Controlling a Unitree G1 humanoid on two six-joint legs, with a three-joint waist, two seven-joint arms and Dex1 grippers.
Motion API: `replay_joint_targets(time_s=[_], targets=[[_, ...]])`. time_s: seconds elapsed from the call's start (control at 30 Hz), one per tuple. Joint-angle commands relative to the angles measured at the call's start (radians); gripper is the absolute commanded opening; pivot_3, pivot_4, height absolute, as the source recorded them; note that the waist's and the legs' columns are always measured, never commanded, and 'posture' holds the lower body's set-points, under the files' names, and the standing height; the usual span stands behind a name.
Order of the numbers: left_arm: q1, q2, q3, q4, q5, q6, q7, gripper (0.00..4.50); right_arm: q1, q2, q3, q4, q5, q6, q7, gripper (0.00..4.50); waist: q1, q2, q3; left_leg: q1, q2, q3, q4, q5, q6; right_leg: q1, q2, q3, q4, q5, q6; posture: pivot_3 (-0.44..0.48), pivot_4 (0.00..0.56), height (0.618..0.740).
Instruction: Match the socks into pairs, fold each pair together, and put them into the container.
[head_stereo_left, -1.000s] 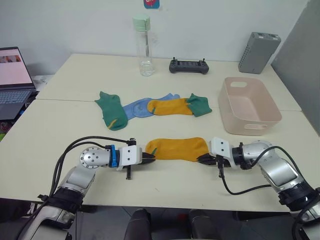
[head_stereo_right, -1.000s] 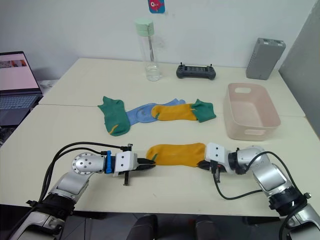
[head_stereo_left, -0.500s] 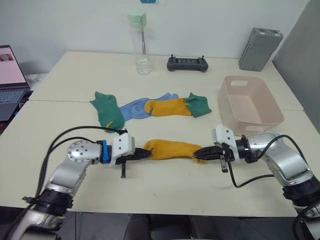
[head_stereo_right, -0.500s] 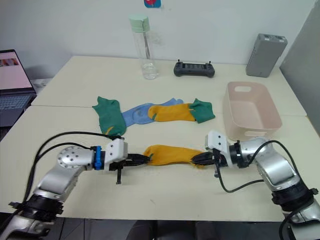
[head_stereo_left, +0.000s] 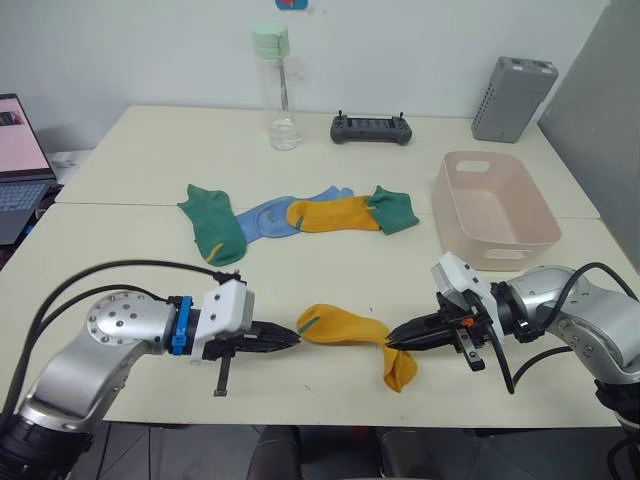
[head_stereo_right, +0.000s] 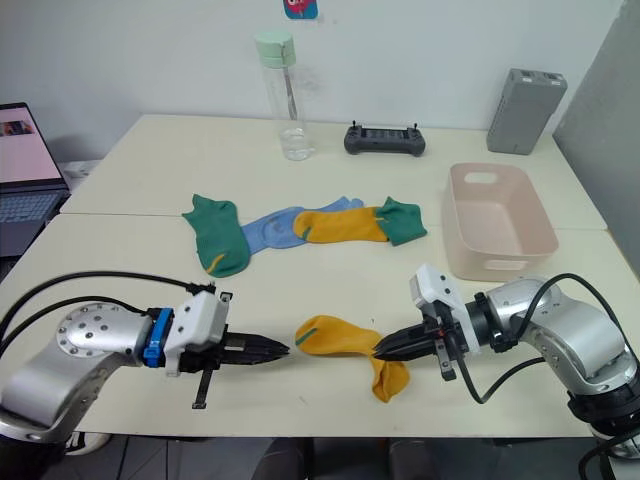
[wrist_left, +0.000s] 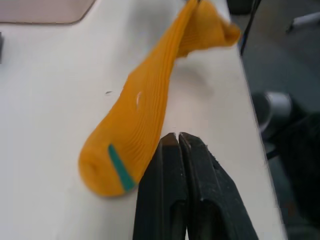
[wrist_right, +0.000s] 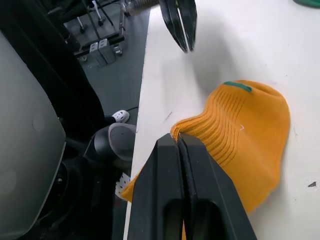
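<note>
Right gripper (head_stereo_right: 378, 349) of mine is pinched on the mustard sock (head_stereo_right: 345, 340) near the table's front edge (head_stereo_right: 300, 436), its cuff end drooping toward that edge; my left gripper (head_stereo_right: 284, 350) has its fingers pressed together, empty, just beside the toe; bare tabletop lies between this sock and the other socks (head_stereo_right: 300, 225) farther back; the pink container (head_stereo_right: 498, 220) stands to my right.
</note>
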Motion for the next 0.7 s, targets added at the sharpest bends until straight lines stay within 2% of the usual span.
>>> replay_joint_targets(time_s=[0.03,0.17,0.4,0.7], targets=[[0.013,-0.064,-0.026,0.105,0.127,-0.232,0.031,0.92,-0.002,-0.013,-0.018,-0.024,0.020,0.001,-0.002,0.00,0.001,0.000,0.000,0.000,0.000,0.001,0.000,0.000,0.000,0.000,0.000,0.001,0.000,0.000,0.000,0.000,0.150,0.740],[-0.022,-0.125,-0.061,0.251,0.264,-0.483,0.076,2.11,0.007,-0.020,-0.015,-0.014,0.013,-0.011,-0.001,0.00,0.003,0.000,0.000,-0.001,0.000,0.001,-0.001,0.000,0.000,-0.001,0.000,0.000,0.000,0.000,0.000,0.000,0.150,0.740],[-0.125,-0.169,-0.128,0.486,0.382,-0.737,0.113,2.11,0.010,-0.024,-0.011,-0.010,0.010,-0.018,-0.003,0.00,0.006,0.000,0.000,-0.002,0.000,0.001,-0.003,0.000,0.000,-0.002,0.000,0.000,0.000,0.003,0.005,0.000,0.150,0.740],[-0.218,-0.227,-0.186,0.592,0.400,-0.840,0.130,2.11,0.012,-0.030,-0.017,-0.009,0.016,-0.015,-0.007,0.00,0.010,0.000,0.000,-0.002,0.000,0.001,-0.001,0.000,0.000,0.000,0.000,0.000,0.000,0.004,0.008,0.000,0.150,0.740]])
